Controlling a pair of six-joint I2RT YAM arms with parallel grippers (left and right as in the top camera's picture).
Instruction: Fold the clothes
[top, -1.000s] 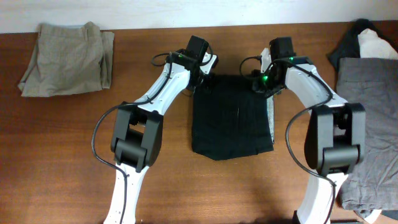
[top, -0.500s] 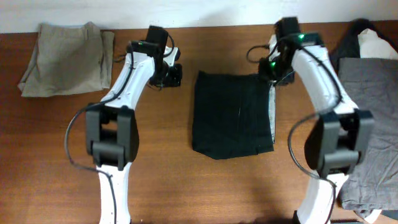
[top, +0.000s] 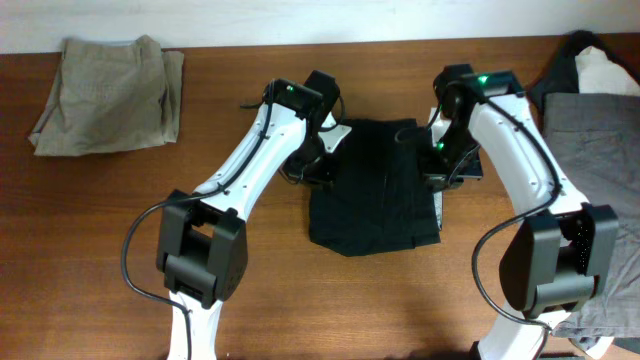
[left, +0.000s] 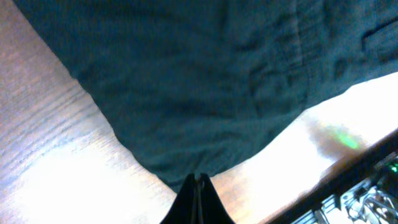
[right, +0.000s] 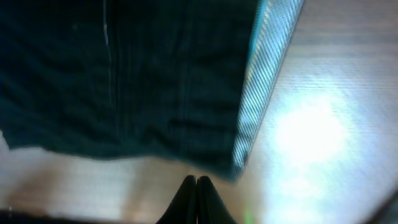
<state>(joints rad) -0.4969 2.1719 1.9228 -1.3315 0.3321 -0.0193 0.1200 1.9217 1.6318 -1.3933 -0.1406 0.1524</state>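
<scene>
centre of the brown wooden table (top: 120, 260): the black, shorts-like cloth garment (top: 370, 190) lies flat and folded between your two arms, its long axis running from the far edge of the table toward the near one. a pale striped strip of lining (top: 437, 200) shows along its right side.

the left gripper (left: 199, 182) is over the garment's left edge, about midway along it, fingers pressed together with no gap; the wrist view puts the cloth directly ahead of the tips, its hem just at them, and you cannot tell whether any fabric is nipped. the right gripper (right: 196, 182) is over the right edge, just beside the striped strip, likewise closed to a point, the hem just ahead of it. each arm is about equally near its own side, so the next fold looks likely to turn on the two side edges.

the khaki-beige folded garment (top: 105, 95) lies well apart at far left; the grey garment (top: 590, 150) and a white cloth (top: 605, 70) lie at far right.

no brand, label or writing can be read.
</scene>
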